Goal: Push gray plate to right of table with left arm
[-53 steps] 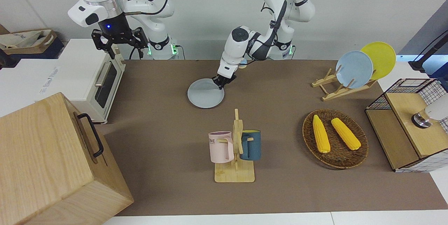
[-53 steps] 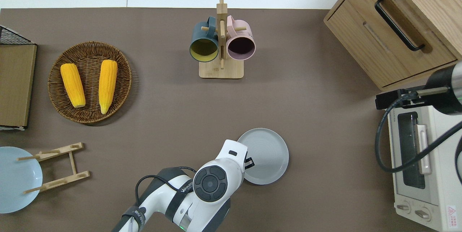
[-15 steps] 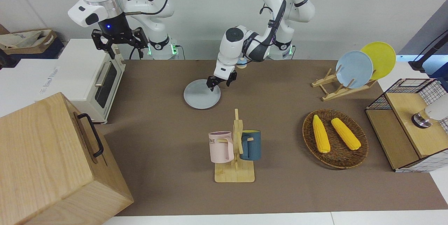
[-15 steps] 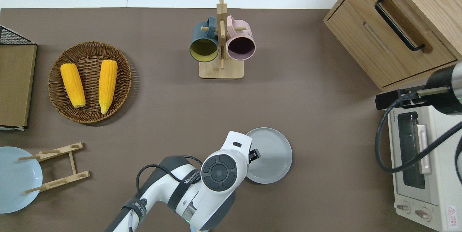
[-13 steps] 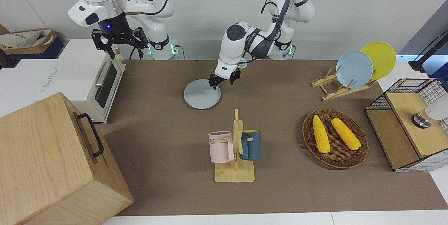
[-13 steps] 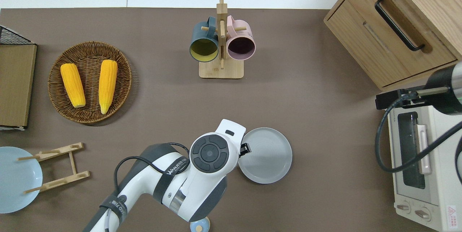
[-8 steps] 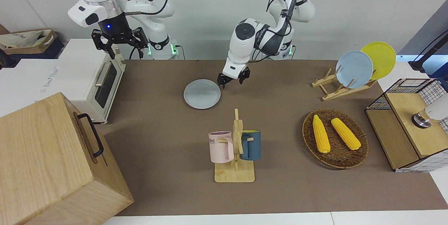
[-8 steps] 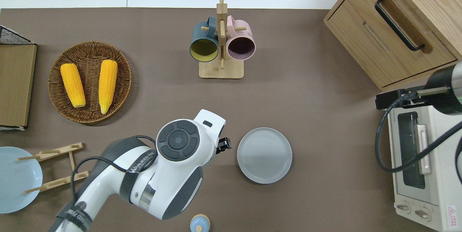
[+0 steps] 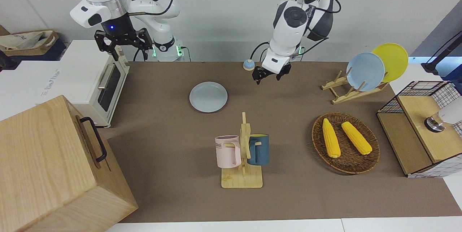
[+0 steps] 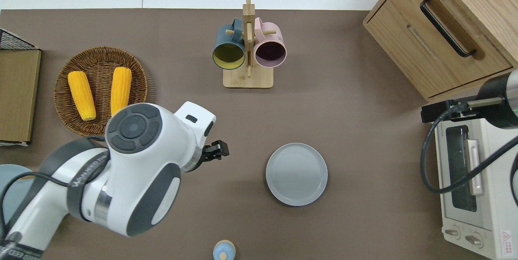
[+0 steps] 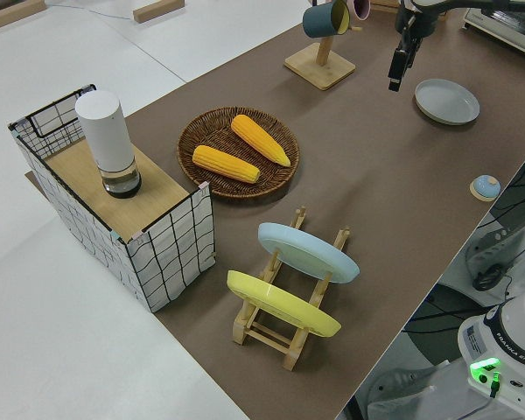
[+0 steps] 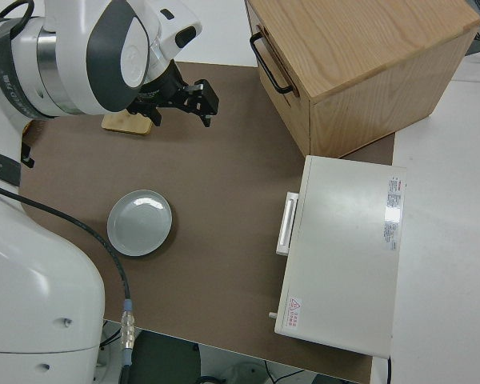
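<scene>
The gray plate (image 9: 208, 97) lies flat on the brown table (image 9: 162, 134), between the mug rack and the robots; it also shows in the overhead view (image 10: 296, 174) and the right side view (image 12: 140, 222). My left gripper (image 9: 269, 77) is open and empty, raised in the air. In the overhead view the left gripper (image 10: 218, 149) is over bare table beside the plate, toward the left arm's end, well apart from it. My right gripper (image 9: 122, 46), with the blue dot, is open and parked.
A mug rack (image 10: 247, 49) with two mugs stands farther from the robots than the plate. A corn basket (image 10: 101, 90), a plate rack (image 9: 355, 87), a toaster oven (image 10: 469, 183), a wooden cabinet (image 10: 445, 25) and a small blue bell (image 10: 223, 250) are around.
The plate first slid slightly toward the right arm's end. The left gripper then left the plate's rim, rose and moved away toward the left arm's end. The plate now rests still.
</scene>
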Motion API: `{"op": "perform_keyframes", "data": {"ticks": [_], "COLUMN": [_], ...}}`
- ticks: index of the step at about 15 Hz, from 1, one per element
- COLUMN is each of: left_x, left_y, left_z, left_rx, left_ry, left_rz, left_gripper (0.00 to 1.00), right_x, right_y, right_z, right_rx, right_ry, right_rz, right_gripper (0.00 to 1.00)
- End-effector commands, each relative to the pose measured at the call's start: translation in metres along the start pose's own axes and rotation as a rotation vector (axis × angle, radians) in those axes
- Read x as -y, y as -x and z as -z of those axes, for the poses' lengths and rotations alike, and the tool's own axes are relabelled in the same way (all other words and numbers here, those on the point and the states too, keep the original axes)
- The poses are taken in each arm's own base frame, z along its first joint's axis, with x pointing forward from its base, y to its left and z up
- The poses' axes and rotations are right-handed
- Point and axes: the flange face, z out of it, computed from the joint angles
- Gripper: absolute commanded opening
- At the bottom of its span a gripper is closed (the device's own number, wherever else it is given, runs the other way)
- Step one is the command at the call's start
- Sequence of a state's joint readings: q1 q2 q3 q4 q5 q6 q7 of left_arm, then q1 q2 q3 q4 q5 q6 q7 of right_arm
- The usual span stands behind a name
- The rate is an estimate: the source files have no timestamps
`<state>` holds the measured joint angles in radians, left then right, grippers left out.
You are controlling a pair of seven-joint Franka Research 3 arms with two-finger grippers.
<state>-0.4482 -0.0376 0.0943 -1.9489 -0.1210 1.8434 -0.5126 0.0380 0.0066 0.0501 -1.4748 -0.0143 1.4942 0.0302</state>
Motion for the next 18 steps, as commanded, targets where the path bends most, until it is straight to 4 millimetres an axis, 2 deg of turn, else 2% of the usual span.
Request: {"op": "perform_keyframes", "data": {"ticks": [1, 2, 5, 8, 10, 12, 14, 18], "left_x": [0.058, 0.077, 0.14, 0.169, 0.171, 0.168, 0.164, 0.166], "left_y": [-0.015, -0.022, -0.038, -0.043, -0.044, -0.042, -0.039, -0.038], "left_z": [0.033, 0.048, 0.063, 0.098, 0.104, 0.114, 0.138, 0.141], "left_rx": [-0.017, -0.015, -0.004, -0.033, -0.053, -0.064, -0.079, -0.08], "left_ry": [-0.004, -0.01, -0.003, -0.001, -0.094, -0.111, -0.111, -0.11], "left_rz": [-0.051, -0.082, -0.178, -0.216, -0.235, -0.245, -0.252, -0.258], "left_gripper": [0.99, 0.99, 0.99, 0.99, 0.99, 0.99, 0.99, 0.99], "right_x": [0.0, 0.0, 0.0, 0.0, 0.0, 0.0, 0.0, 0.0], "right_y": [0.003, 0.003, 0.003, 0.003, 0.003, 0.003, 0.003, 0.003], "right_z": [0.003, 0.003, 0.003, 0.003, 0.003, 0.003, 0.003, 0.003], "right_rx": [0.004, 0.004, 0.004, 0.004, 0.004, 0.006, 0.006, 0.004], "right_ry": [-0.022, -0.022, -0.022, -0.022, -0.022, -0.022, -0.022, -0.022], "right_rz": [-0.001, -0.001, -0.001, -0.001, -0.001, -0.001, -0.001, -0.001], "right_gripper": [0.983, 0.983, 0.983, 0.983, 0.983, 0.983, 0.983, 0.983]}}
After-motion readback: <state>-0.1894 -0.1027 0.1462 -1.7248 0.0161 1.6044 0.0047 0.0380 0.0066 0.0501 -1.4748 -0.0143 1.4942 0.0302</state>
